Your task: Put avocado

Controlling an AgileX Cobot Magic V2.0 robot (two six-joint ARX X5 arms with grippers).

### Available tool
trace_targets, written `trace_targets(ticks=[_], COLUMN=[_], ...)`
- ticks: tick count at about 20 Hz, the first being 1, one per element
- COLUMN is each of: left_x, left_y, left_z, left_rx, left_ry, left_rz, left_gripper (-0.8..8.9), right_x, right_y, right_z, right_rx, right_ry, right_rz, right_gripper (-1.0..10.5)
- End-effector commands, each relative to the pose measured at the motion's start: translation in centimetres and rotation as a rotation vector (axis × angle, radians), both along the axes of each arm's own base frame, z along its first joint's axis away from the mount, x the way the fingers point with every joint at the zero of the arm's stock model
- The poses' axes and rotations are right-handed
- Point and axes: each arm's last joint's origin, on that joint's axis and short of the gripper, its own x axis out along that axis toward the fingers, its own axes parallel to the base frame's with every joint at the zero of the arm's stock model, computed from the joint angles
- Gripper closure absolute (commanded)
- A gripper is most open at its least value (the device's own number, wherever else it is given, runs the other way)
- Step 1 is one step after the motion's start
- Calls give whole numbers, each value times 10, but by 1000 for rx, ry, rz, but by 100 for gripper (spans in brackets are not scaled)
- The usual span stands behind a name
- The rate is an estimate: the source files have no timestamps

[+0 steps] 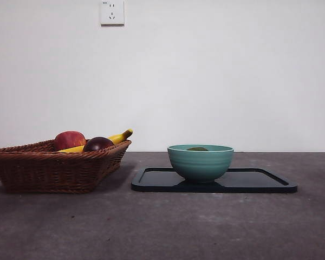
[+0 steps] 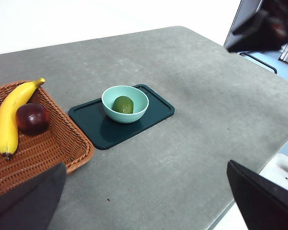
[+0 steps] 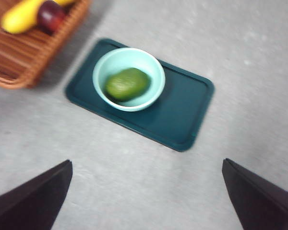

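Though the bowl (image 1: pixel 200 162) hides most of the avocado (image 1: pixel 197 149) — both grippers gape wide, empty.

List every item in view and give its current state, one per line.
avocado: lying in the bowl, ungripped
bowl: upright on the tray
tray: flat on the table
basket: holds the apple, banana and dark plum
left tool: open, empty, raised
right tool: open, empty, above the table beside the tray
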Motion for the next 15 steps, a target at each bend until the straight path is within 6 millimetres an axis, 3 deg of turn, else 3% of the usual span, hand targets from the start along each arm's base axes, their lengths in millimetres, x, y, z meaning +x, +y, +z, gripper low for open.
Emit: trace_targets(ticks=[1, 6, 13, 14, 15], left_x=[-1, -1, -1, -1, -1], left_y=[1, 1, 1, 1, 1], left_z=[5, 5, 5, 5, 5], left_rx=[-18, -16, -23, -23, -23], left_ry=[-25, -24, -17, -17, -16], left_rz=[-10, -10, -7, -7, -6], left_gripper=[197, 197, 199, 223, 361], right_x=[-17, -42, -47, -47, -47], right_y=[-6, -23, -27, -27, -27], right_z=[-9, -24, -21, -21, -21], right_rx=[61, 111, 127, 128, 127], right_ry=[-40, -91, -114, -113, -109], right_rz=[-2, 9, 11, 11, 14], right_gripper=[452, 452, 452, 455, 559])
